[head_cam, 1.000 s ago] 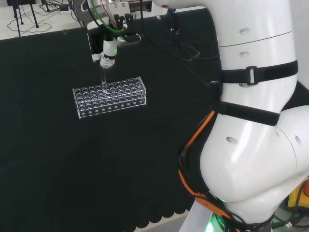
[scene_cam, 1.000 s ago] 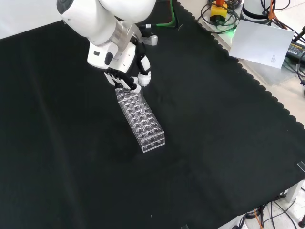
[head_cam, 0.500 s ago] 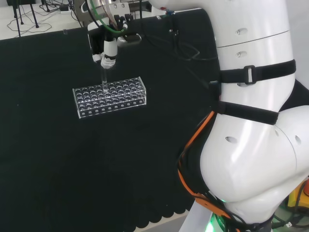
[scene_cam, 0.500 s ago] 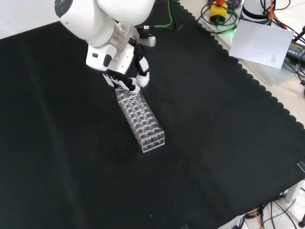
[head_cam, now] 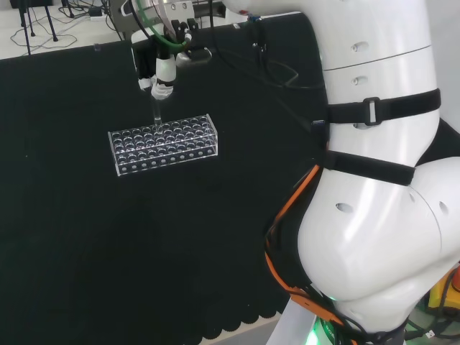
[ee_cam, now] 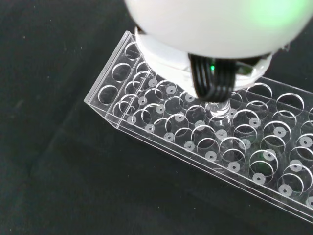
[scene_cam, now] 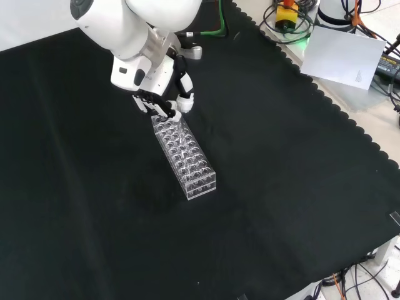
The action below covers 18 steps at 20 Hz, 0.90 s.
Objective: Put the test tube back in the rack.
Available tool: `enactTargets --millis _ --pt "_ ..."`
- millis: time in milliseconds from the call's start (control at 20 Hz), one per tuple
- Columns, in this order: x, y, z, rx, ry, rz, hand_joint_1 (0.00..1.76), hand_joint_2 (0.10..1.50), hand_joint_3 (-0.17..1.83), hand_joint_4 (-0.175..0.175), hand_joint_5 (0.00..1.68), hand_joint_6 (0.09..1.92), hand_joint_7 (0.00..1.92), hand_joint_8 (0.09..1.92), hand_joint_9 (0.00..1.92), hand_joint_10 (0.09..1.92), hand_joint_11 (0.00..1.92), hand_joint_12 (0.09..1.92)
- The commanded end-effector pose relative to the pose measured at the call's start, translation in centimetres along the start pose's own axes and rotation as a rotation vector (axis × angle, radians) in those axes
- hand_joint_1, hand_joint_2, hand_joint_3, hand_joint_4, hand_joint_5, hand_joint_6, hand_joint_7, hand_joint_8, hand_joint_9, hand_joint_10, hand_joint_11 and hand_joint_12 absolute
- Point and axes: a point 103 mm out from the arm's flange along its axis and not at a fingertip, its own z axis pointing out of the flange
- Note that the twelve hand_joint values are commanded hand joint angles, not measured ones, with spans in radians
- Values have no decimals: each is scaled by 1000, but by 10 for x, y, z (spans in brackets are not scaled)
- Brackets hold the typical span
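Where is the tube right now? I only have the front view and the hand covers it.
Observer: In the head view the tube hangs upright from the hand, its lower end at the rack's top.
Operator: Is it lined up with a hole?
Observer: The wrist view shows the tube's tip over the rack's inner holes, not at the edge row; whether it has entered one I cannot tell.
Operator: Any other tubes in the rack?
Observer: In the wrist view the holes near the tip look empty.
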Motion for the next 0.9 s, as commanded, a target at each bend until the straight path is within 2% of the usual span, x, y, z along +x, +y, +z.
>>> enactTargets --millis 50,900 --pt "0 0 -1 -10 13 -6 1454 435 873 -175 1495 310 1602 334 1534 175 1148 1149" --pt "3 0 -2 -16 25 -14 1454 434 874 -175 1494 312 1601 335 1532 179 1147 1150"
